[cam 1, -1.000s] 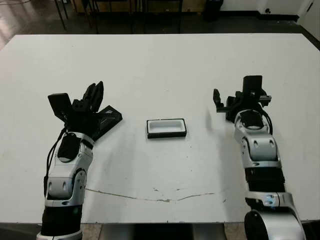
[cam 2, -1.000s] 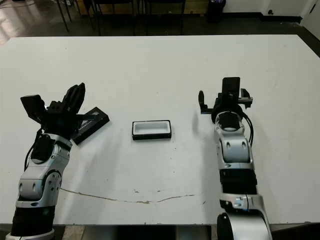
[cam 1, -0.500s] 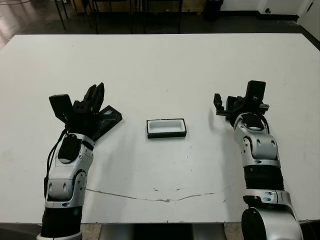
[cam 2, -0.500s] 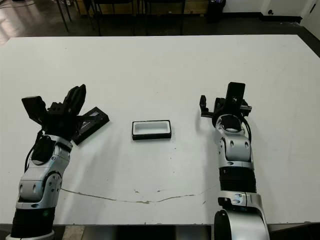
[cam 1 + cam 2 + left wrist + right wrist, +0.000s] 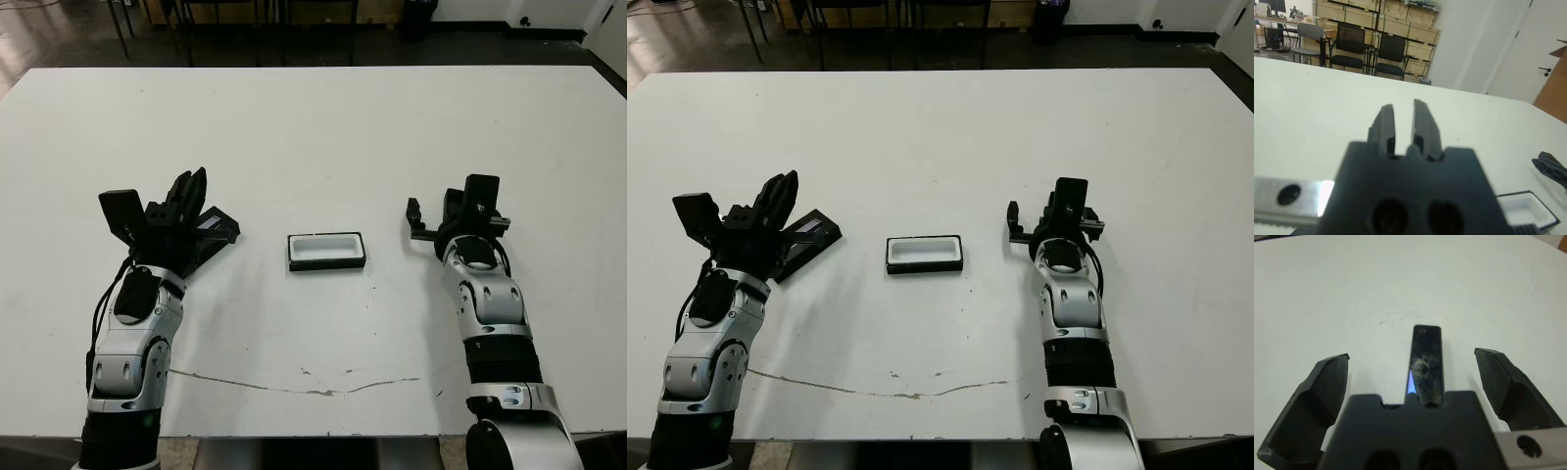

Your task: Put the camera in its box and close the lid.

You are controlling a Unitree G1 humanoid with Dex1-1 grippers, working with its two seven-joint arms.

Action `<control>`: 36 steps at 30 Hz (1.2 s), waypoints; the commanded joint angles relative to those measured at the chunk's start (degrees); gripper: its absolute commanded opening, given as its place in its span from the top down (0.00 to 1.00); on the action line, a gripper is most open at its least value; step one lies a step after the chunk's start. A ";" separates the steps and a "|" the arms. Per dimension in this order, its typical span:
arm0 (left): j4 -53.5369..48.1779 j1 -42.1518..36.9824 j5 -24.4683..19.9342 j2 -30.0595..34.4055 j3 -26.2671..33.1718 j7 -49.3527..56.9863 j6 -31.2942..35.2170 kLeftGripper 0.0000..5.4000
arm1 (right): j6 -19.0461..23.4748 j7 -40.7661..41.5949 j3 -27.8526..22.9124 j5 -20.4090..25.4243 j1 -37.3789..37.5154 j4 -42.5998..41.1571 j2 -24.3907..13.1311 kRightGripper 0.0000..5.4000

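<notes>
The slim black rectangular camera with its bluish patch (image 5: 1424, 364) lies flat on the white tabletop (image 5: 313, 137), dead centre between the right hand's (image 5: 1420, 382) widely spread fingers (image 5: 1327, 387) — neither finger touching it. To do this well, I'd say lower straight down, pinch the long sides squarely, then lift level. The shallow black white-lined box (image 5: 326, 251) waits open mid-table, well apart to that hand's left. Further over, the flat black lid with its silvery strip (image 5: 209, 233) rests tilted just beside the left hand (image 5: 1403, 129) — fingers nearly pressed together, a narrow gap, holding nothing.
</notes>
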 commanded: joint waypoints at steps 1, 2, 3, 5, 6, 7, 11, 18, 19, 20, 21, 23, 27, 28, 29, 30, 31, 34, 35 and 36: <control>0.12 0.98 0.65 0.75 0.16 0.17 1.17 1.00 | -0.43 -1.58 -0.02 -0.52 1.30 1.45 0.84 0.00; 0.15 0.99 0.60 0.72 0.15 0.12 1.11 1.00 | -0.64 -1.93 -0.03 -0.57 1.40 1.60 1.02 0.00; 0.22 0.97 0.39 0.70 0.20 -0.05 1.08 1.00 | -1.00 -2.25 -0.14 -0.47 1.51 1.87 1.24 0.00; 0.23 0.98 0.32 0.69 0.20 -0.12 1.01 1.00 | -1.74 -2.44 -0.46 -0.03 1.68 2.45 1.55 0.00; 0.20 1.00 0.18 0.62 0.25 -0.11 1.08 1.00 | -2.16 -2.53 -0.76 0.30 1.79 2.73 1.77 0.00; 0.25 1.01 0.07 0.60 0.29 -0.19 1.05 1.00 | -2.45 -2.53 -0.94 0.51 1.93 2.84 1.90 0.00; 0.29 1.12 0.06 0.70 0.26 -0.30 1.03 1.00 | -4.03 -4.06 -1.86 0.55 2.05 3.79 2.81 0.00; 0.05 1.42 0.98 0.84 -0.18 -0.12 0.96 1.00 | -8.23 -6.96 -3.66 1.18 1.84 6.11 4.24 0.07; 0.08 1.44 0.96 0.82 -0.16 -0.19 0.97 1.00 | -9.21 -7.35 -3.95 1.27 1.78 6.71 4.38 0.11; 0.09 1.47 1.04 0.79 -0.16 -0.19 0.93 1.00 | -10.13 -7.52 -4.17 1.29 1.74 7.26 4.45 0.15; 0.16 1.48 1.05 0.77 -0.14 -0.27 0.83 1.00 | -10.76 -7.60 -4.63 1.66 1.62 7.73 4.61 0.19; 0.29 1.49 0.95 0.68 -0.10 -0.46 0.69 1.00 | -11.36 -7.94 -5.14 2.07 1.32 8.16 4.78 0.28; -0.04 1.57 0.81 0.25 -0.07 -0.10 1.28 1.00 | -10.89 -8.27 -5.05 1.87 0.87 7.97 4.51 0.44; -0.05 1.59 0.85 0.28 -0.11 -0.15 1.30 1.00 | -10.56 -8.06 -4.88 1.80 0.81 7.86 4.31 0.49; -0.05 1.62 1.01 0.37 -0.19 -0.21 1.24 1.00 | -10.19 -7.75 -4.71 1.80 0.78 7.68 4.11 0.53; -0.07 1.65 1.07 0.41 -0.23 -0.24 1.23 1.00 | -9.95 -7.60 -4.55 1.73 0.71 7.67 3.93 0.57; -0.07 1.66 1.10 0.45 -0.27 -0.31 1.19 1.00 | -9.47 -7.47 -4.45 1.71 0.60 7.59 3.75 0.61; -0.07 1.63 0.46 0.28 -0.11 -0.56 1.28 1.00 | -8.36 -6.20 -3.63 1.29 0.42 7.46 2.75 0.74; 0.00 1.60 0.27 0.22 -0.05 -0.64 1.27 1.00 | -7.57 -5.50 -3.11 0.97 0.37 7.24 2.19 0.77; 0.05 1.59 0.02 0.17 0.03 -0.75 1.30 1.00 | -6.70 -4.84 -2.68 0.78 0.33 6.96 1.71 0.82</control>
